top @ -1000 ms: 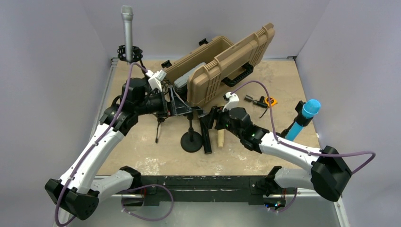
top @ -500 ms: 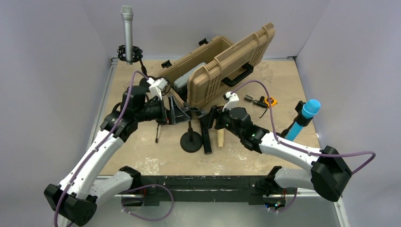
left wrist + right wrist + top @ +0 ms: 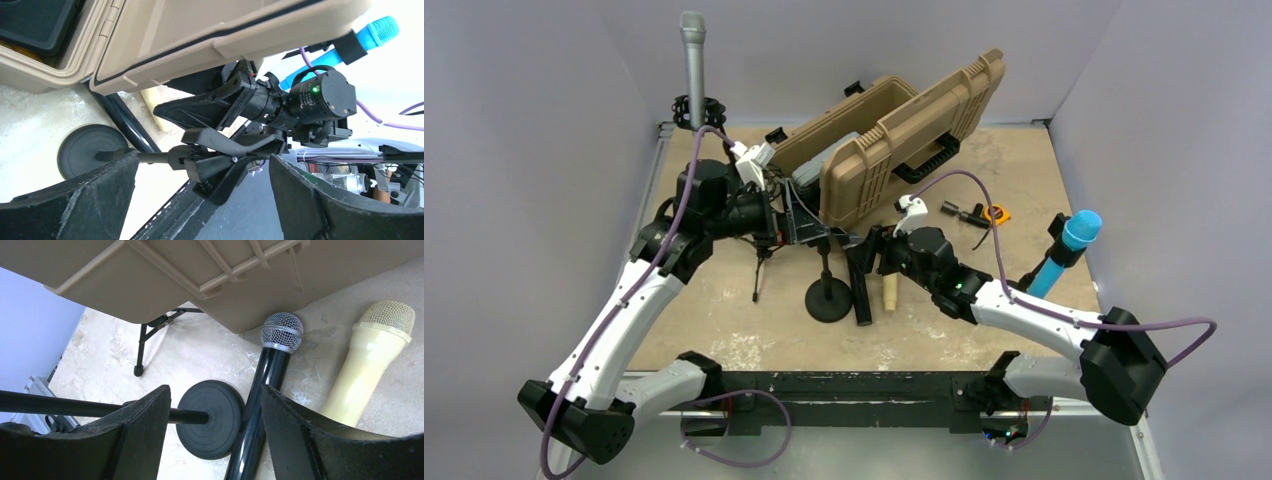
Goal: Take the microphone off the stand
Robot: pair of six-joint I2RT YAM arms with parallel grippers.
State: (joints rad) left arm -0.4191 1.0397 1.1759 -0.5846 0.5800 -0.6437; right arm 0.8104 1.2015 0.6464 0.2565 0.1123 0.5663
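A black stand with a round base [image 3: 829, 299] stands mid-table. Its empty spring clip [image 3: 230, 156] tops a thin pole [image 3: 150, 157]. My left gripper [image 3: 807, 227] is open, and the clip sits between its fingers [image 3: 65, 205] without touching them. My right gripper [image 3: 864, 254] is open and empty, above the base [image 3: 212, 417]. A black microphone with a silver grille [image 3: 282, 332] lies on the table beside the base [image 3: 861, 297]. A cream microphone [image 3: 372, 360] lies next to it [image 3: 889, 293].
An open tan case [image 3: 904, 140] stands just behind both grippers. A grey microphone [image 3: 694, 60] stands upright in a holder at the back left. A blue microphone [image 3: 1069, 245] sits on a stand at the right. A small tripod [image 3: 759, 275] stands left of the base.
My left gripper dipped toward the near left half a second ago and has moved back up and right to the clip. The right arm has not moved.
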